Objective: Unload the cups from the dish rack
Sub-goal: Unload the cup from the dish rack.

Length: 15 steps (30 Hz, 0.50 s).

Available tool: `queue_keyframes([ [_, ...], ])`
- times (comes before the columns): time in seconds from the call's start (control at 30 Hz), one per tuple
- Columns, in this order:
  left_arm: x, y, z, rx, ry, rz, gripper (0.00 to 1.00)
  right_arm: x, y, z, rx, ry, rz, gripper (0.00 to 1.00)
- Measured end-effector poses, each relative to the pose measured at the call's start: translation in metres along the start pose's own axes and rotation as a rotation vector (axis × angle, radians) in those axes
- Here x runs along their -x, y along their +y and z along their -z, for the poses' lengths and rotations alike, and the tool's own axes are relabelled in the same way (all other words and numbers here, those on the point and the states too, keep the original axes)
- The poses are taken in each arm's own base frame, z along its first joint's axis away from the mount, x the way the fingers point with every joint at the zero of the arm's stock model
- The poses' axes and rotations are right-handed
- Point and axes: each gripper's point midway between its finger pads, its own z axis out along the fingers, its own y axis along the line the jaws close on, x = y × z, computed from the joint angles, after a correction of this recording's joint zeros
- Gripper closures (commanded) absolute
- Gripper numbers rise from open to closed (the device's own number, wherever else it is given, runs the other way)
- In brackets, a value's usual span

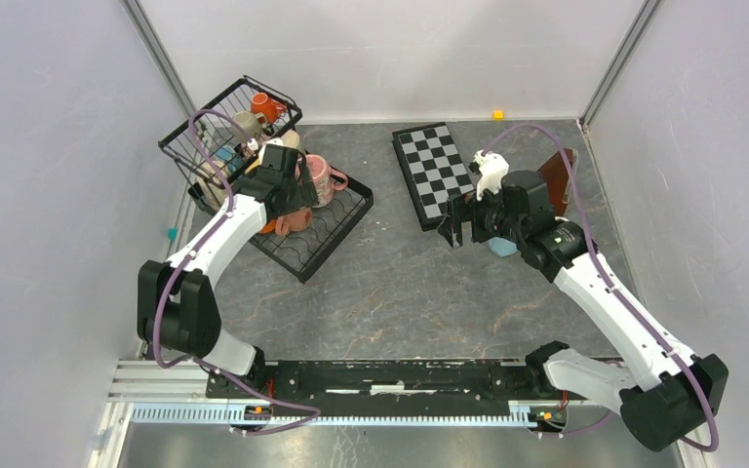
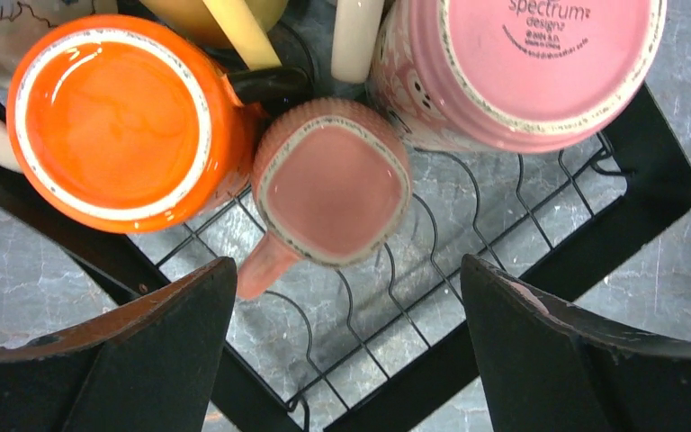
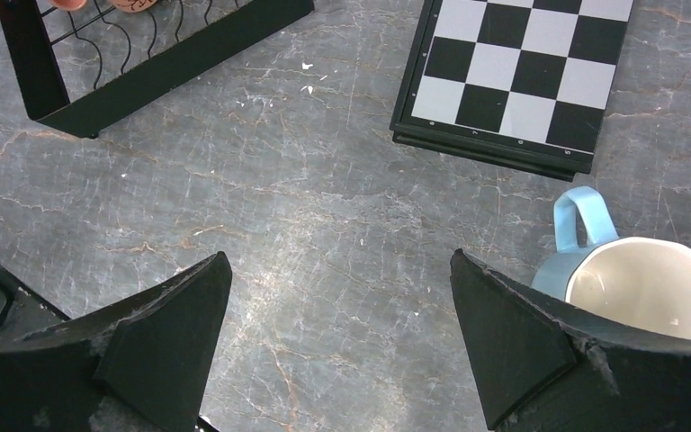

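Left gripper [image 1: 291, 198] hangs over the dish rack [image 1: 324, 250] (right gripper [image 1: 455, 227] beside the checkerboard [image 1: 434, 175]).

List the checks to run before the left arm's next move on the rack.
1. Left tool open and empty: ok.
2. Small pink mug centred below it, base up: ok.
3. Room for fingers beside that mug: not ok; orange mug and big pink mug crowd it.
4. Right tool open and empty: ok.
5. Light blue mug upright on the table: ok.
6. That mug clear of the right tool's finger: cannot tell; the finger hides its edge.
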Motion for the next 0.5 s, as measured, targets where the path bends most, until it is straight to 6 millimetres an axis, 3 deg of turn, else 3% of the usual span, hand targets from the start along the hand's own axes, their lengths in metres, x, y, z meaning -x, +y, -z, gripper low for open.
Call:
queue_keyframes([
  [0.27,-0.002,0.007,-0.021,-0.012,-0.020,0.039,0.00,-0.002,0.002,0.005,0.008,-0.021,-0.005,0.02],
  [0.5,-0.012,-0.001,-0.025,-0.063,-0.012,0.044,0.00,-0.007,0.003,0.006,0.017,-0.022,-0.010,0.02],
])
